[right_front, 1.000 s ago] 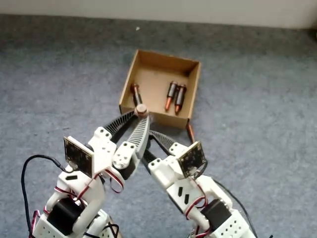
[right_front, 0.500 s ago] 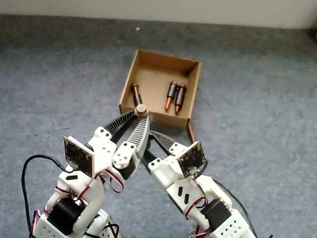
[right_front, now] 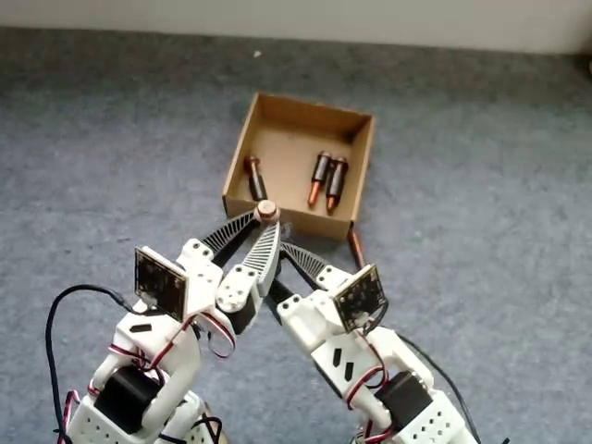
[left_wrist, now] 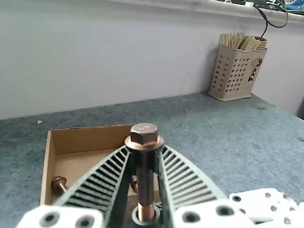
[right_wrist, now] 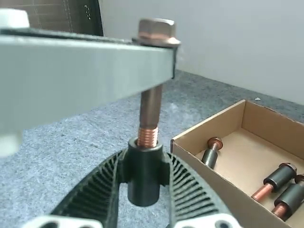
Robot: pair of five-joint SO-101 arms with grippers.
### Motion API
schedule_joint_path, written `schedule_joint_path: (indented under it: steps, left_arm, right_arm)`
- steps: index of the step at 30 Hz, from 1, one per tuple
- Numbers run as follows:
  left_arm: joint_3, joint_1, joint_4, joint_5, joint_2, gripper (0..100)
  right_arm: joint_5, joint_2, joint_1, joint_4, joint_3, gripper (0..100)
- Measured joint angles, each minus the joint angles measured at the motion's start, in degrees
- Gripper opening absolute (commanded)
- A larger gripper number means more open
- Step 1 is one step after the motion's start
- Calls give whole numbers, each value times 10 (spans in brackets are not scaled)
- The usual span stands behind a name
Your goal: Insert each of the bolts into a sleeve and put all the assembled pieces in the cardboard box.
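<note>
My left gripper is shut on a copper bolt, held upright just in front of the cardboard box. Directly under it, my right gripper is shut on a black sleeve. The bolt's threaded tip sits in the sleeve's mouth, with most of the shank still above it. Three assembled pieces lie inside the box. A loose bolt lies on the carpet by the box's near right corner.
Grey carpet covers the whole work area. A beige perforated holder with sticks stands far off by the wall. Both arms crowd together just in front of the box's near wall.
The left arm has shifted a little to the right, and the bolt head has moved slightly nearer, toward the sleeve. The right arm has stayed still.
</note>
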Motion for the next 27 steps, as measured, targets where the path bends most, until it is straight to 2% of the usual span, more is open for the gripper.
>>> schedule_joint_path:
  steps: [6, 11, 18, 23, 27]
  left_arm:
    - [2, 0, 0, 0, 0, 20]
    - [8, 0, 12, 0, 1, 165]
    - [-3, -2, 104, -6, 0, 214]
    - [-44, -2, 168, -40, 0, 214]
    - [-71, -28, 172, -64, -4, 213]
  right_arm:
    - [0, 0, 15, 0, 0, 5]
    - [1, 0, 25, 0, 0, 5]
    - [2, -1, 39, -1, 1, 5]
    - [2, -4, 41, -1, 1, 5]
    - [-46, -3, 82, -1, 1, 5]
